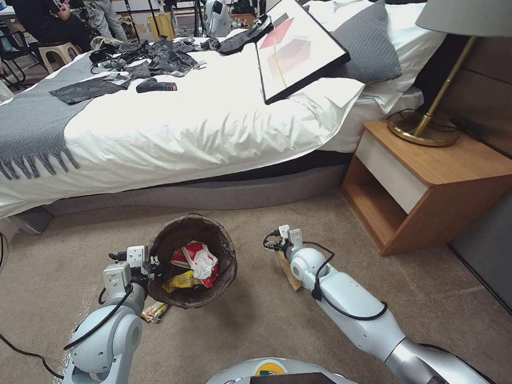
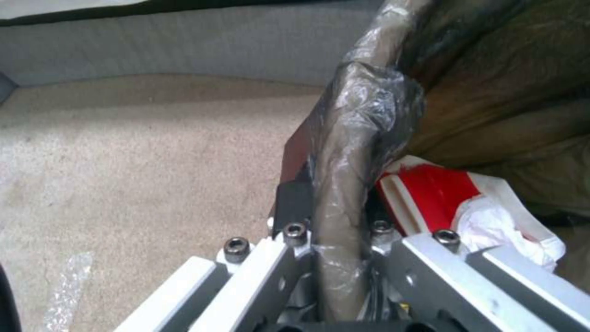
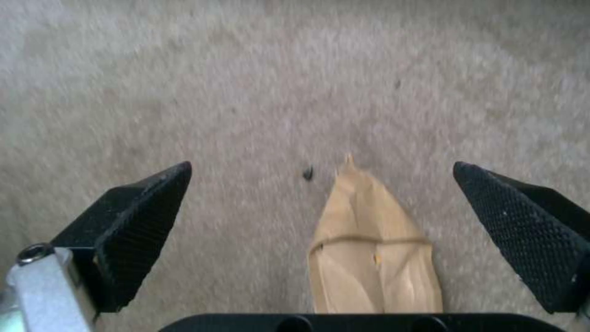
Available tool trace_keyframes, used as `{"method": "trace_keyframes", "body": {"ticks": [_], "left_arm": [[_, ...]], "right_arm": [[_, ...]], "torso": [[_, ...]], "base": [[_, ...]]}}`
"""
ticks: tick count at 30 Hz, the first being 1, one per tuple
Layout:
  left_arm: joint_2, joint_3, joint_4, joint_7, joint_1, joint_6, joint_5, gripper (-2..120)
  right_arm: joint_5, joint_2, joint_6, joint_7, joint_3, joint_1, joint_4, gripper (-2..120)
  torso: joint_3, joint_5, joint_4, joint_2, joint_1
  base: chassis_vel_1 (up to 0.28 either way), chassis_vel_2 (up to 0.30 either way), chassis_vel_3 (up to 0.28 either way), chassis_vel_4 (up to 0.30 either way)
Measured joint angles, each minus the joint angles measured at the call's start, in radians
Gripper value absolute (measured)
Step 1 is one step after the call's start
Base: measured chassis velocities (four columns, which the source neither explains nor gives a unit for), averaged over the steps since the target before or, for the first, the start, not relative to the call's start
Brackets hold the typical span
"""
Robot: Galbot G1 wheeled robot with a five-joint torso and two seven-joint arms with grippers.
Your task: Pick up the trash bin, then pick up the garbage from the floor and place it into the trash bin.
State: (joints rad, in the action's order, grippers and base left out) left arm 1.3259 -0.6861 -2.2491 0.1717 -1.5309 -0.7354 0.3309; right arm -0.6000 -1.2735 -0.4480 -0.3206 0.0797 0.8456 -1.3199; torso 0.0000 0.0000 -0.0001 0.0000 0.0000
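Head view: trash bin (image 1: 192,261) held by its near-left rim in the left gripper (image 1: 151,268), in front of the bed (image 1: 164,128). It looks tipped and possibly raised off the carpet (image 1: 265,326); can't confirm a gap beneath. Inside: red wrapper (image 1: 197,256) with white tissue, yellow wrapper (image 1: 180,281). One more snack wrapper (image 1: 154,311) lies on the floor just beside the bin's near side, under the left arm. Right gripper (image 1: 278,244) low to the bin's right, over a flat brown paper piece (image 1: 288,271) on the carpet. Wooden nightstand (image 1: 425,186) well off to the right.

Left wrist view: fingers closed on the bag-covered rim, which runs straight up between them. Red wrapper and tissue just inside the rim. Grip looks firm.

Right wrist view: both black pads (image 3: 132,221) spread wide, nothing held. Brown paper lies between them, nearer one pad, pointed end away from the wrist.

Judgement: bin pickup done, litter collection partly done; step in hand is the brown paper. Next move calls for descending to the carpet, centring on the paper and closing. Thin and flat, so pads must press into the pile to catch an edge
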Motion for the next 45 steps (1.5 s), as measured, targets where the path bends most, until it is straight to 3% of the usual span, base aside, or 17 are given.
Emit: {"method": "trace_keyframes", "body": {"ticks": [14, 31, 33, 38, 41, 45], "left_arm": [[0.003, 0.000, 0.013, -0.005, 0.005, 0.000, -0.003, 0], [0.005, 0.002, 0.019, -0.007, 0.009, 0.000, -0.005, 0], [0.005, -0.002, 0.019, -0.009, 0.007, 0.000, -0.005, 0], [0.005, -0.004, 0.019, -0.011, 0.006, 0.000, -0.005, 0], [0.007, -0.004, 0.019, -0.011, 0.007, 0.000, -0.007, 0], [0.008, -0.001, 0.019, -0.012, 0.008, 0.000, -0.009, 0]], "right_arm": [[0.041, -0.067, 0.036, 0.020, -0.018, 0.004, 0.186, 100], [0.064, -0.077, 0.051, 0.037, -0.048, 0.022, 0.244, 100], [0.071, -0.077, 0.057, 0.047, -0.052, 0.024, 0.262, 90], [0.075, -0.078, 0.060, 0.051, -0.057, 0.024, 0.271, 79], [0.076, -0.079, 0.064, 0.053, -0.058, 0.023, 0.272, 61], [0.079, -0.078, 0.068, 0.055, -0.057, 0.025, 0.266, 46]], "torso": [[0.000, 0.0001, 0.0001, 0.000, 0.000], [0.000, 0.0000, 0.0000, 0.000, 0.000], [0.000, 0.0000, 0.0000, 0.000, 0.000], [0.000, 0.0000, 0.0000, 0.000, 0.000], [0.000, -0.0003, -0.0002, 0.000, 0.000], [0.000, -0.0003, -0.0003, 0.000, 0.000]], "base": [[0.000, 0.000, 0.000, 0.000], [0.000, 0.000, 0.000, 0.000], [0.000, 0.000, 0.000, 0.000], [0.000, 0.000, 0.000, 0.000], [0.000, 0.000, 0.000, 0.000], [0.000, 0.000, 0.000, 0.000]]}}
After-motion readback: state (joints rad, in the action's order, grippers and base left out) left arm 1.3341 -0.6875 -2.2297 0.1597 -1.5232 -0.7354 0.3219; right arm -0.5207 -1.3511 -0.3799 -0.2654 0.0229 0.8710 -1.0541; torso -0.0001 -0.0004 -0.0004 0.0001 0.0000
